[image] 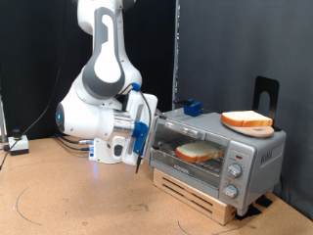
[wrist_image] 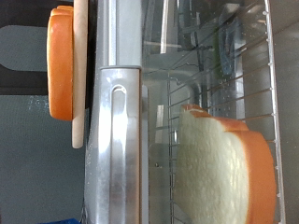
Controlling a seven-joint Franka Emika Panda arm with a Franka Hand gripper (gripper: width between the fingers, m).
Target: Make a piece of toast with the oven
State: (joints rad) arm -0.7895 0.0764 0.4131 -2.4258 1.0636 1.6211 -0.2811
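Note:
The silver-grey oven (image: 256,162) stands on a wooden slat base at the exterior view's right, with its glass door up. The piece of toast (image: 199,152) lies inside on the wire rack, seen through the glass. In the wrist view the toast (wrist_image: 220,173) lies behind the glass, and the grey bar handle (wrist_image: 120,140) fills the middle, very close. My gripper (image: 149,122) is at the oven's left front corner, level with the handle's end. Its fingers do not show in the wrist view.
A second bread slice (image: 246,119) rests on a thin wooden board on the oven's roof; it also shows in the wrist view (wrist_image: 61,61). A blue object (image: 192,106) and a black stand (image: 264,93) sit on top of the oven, at its back. Cables lie at the left (image: 18,145).

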